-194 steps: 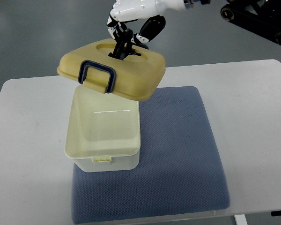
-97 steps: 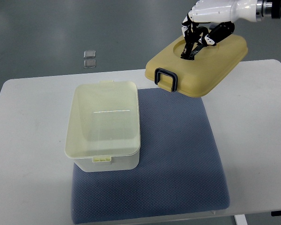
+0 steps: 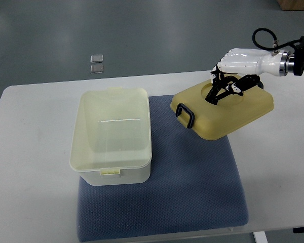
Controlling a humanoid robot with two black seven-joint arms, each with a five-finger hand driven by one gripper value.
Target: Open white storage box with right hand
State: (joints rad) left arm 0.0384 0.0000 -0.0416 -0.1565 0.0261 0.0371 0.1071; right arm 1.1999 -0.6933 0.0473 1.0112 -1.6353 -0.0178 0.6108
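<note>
The white storage box (image 3: 111, 167) stands open on the left part of the blue mat (image 3: 192, 192), with nothing visible inside it. Its cream lid (image 3: 233, 119), with a dark handle (image 3: 186, 115) on the near-left edge, is to the right of the box, low over the mat's upper right corner and tilted. My right hand (image 3: 224, 87) comes in from the right edge and has its fingers curled into the recess on top of the lid, holding it. The left arm does not show.
The mat lies on a white table (image 3: 30, 152) with bare surface on the left and right sides. Two small clear squares (image 3: 96, 63) lie on the grey floor behind the table.
My right hand has carried the lid from above the box over to the right and lowered it toward the mat's right corner. The box itself has stayed in place.
</note>
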